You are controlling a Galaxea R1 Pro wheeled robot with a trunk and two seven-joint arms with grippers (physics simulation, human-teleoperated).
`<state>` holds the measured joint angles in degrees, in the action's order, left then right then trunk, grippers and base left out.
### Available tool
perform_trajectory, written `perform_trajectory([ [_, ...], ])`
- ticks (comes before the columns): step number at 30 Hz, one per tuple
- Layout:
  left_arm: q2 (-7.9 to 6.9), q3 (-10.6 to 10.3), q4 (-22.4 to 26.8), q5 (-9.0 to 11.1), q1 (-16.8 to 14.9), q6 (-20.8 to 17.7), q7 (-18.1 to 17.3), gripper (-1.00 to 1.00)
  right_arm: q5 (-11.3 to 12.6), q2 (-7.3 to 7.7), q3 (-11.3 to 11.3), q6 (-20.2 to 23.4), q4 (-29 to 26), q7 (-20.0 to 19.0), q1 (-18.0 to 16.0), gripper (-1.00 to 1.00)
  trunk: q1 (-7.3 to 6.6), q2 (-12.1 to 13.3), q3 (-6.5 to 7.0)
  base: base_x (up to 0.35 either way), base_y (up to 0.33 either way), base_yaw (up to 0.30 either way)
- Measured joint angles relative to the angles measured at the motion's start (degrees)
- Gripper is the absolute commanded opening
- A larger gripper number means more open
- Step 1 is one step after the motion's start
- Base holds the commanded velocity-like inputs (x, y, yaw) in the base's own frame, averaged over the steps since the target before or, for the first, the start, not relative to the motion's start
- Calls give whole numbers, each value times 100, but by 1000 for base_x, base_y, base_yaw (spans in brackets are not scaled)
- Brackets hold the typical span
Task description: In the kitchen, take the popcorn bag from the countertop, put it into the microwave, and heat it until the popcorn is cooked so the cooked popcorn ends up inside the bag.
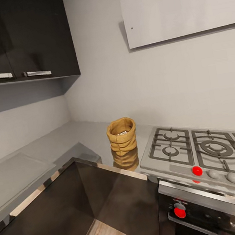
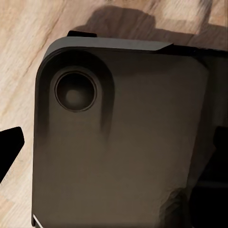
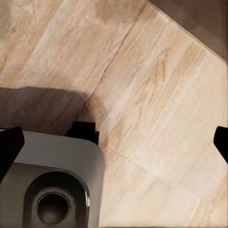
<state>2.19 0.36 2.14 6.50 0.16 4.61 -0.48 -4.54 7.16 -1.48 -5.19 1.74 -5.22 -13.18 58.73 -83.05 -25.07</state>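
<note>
Bag (image 1: 122, 135) — upright on countertop (image 1: 60, 141) just beside hob (image 1: 202, 149), rim rolled down, popcorn (image 1: 123, 133) showing. Grippers hang over floor (image 3: 156, 95), likely stowed for travel; jaws look open.

the kitchen looks softly lit, not too bright. the shiny grey countertop (image 1: 60, 141) mirrors the popcorn bag (image 1: 122, 135) like a faint twin below it. the dark cupboards (image 1: 21, 38) have pale glare streaks. walls bend a little near the edges. in the wrist views a big soft shadow lies on the wooden floor (image 3: 156, 109).
</note>
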Motion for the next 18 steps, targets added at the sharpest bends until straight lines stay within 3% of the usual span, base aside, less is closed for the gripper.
perform_trajectory([
  [3, -5, 0, 0, 5, 0, 2, 0, 100, 5, 8, 0, 0, 1, 0, 0, 100, 0, 0, 0, 0, 0, -212],
  [11, -2, 4, 0, 6, 0, 6, 12, 100, -7, 21, -3, -17, -5, -50, 0, 100, -1, 0, 0, 10, 0, -5],
  [18, -1, 0, 0, 7, 0, 6, 0, 100, -2, 20, 0, -17, -2, -19, 0, 100, -2, 0, 0, 132, 98, 0],
])
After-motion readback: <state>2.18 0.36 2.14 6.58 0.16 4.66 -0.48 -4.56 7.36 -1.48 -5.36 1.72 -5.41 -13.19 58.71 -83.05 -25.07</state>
